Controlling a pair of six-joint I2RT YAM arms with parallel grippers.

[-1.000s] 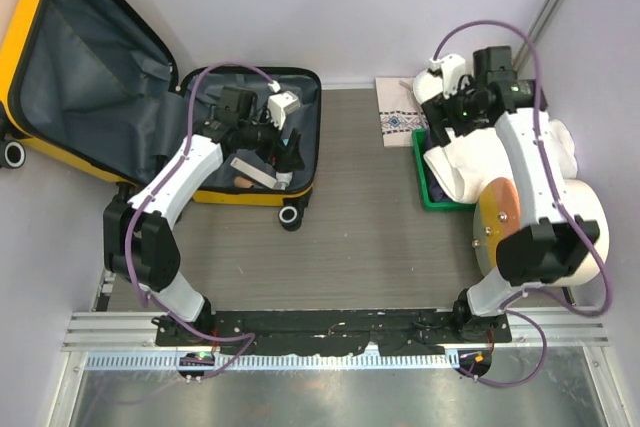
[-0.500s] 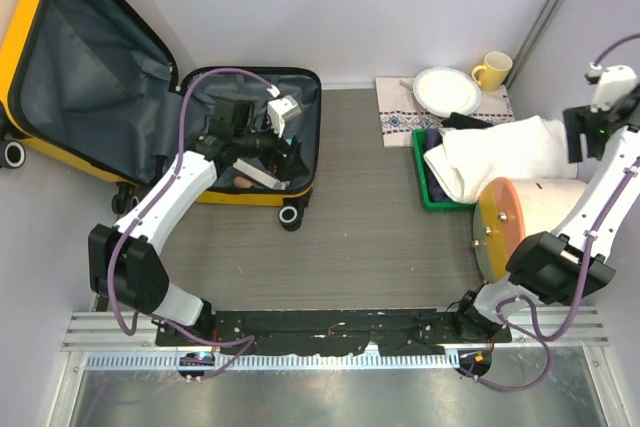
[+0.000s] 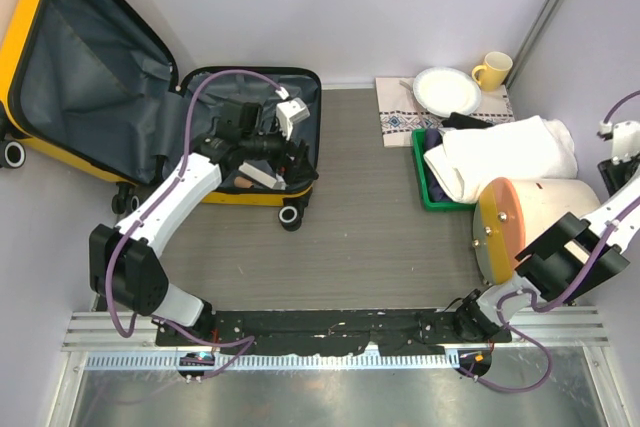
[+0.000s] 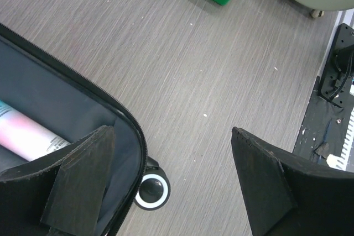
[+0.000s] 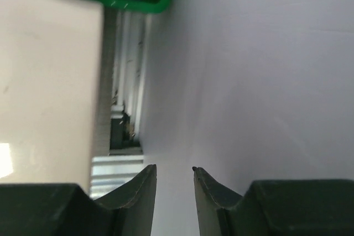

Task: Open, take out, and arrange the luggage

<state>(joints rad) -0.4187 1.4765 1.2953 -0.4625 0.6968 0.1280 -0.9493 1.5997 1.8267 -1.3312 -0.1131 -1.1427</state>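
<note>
The yellow luggage (image 3: 80,57) lies open at the back left, its lid against the wall and its grey-lined base (image 3: 305,97) on the floor. A white and pink tube (image 4: 25,134) lies inside the base. My left gripper (image 3: 298,162) is open and empty over the base's near right rim. In the left wrist view (image 4: 172,131) one finger is over the lining and the other over the floor, with a suitcase wheel (image 4: 152,189) below. My right gripper (image 3: 615,157) is at the far right edge, slightly open and empty, facing the wall in the right wrist view (image 5: 174,169).
A green tray (image 3: 430,195) holding white cloth (image 3: 500,152) stands at the right. A large cream cylinder (image 3: 545,212) with an orange end lies in front of it. A white plate (image 3: 445,87) and yellow mug (image 3: 492,69) sit on a patterned mat (image 3: 398,125) behind.
My right arm has swung from over the green tray out to the far right edge. My left gripper has shifted slightly right, to the suitcase base's rim.
</note>
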